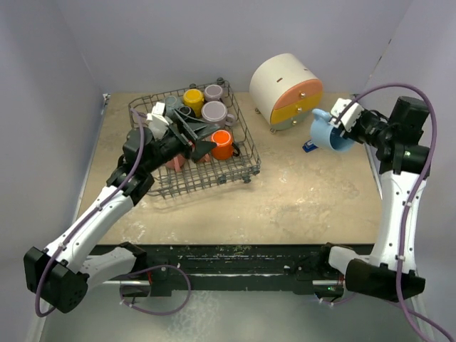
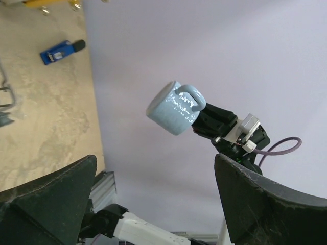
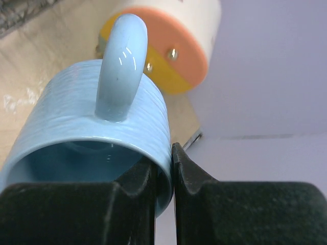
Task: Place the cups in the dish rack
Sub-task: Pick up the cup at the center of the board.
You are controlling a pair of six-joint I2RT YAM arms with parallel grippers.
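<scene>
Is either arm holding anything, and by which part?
The right gripper pinches the light blue cup by its rim, one finger inside; the left gripper holds nothing.

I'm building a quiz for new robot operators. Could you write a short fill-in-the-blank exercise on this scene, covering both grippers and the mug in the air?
1. The right gripper pinches the wall of a mug whose colour is ____.
2. The left gripper hovers over the dish rack with its jaws ____.
3. The drawer fronts of the white cylinder are orange, grey-green and ____.

Missing words: light blue; open; yellow.
</scene>
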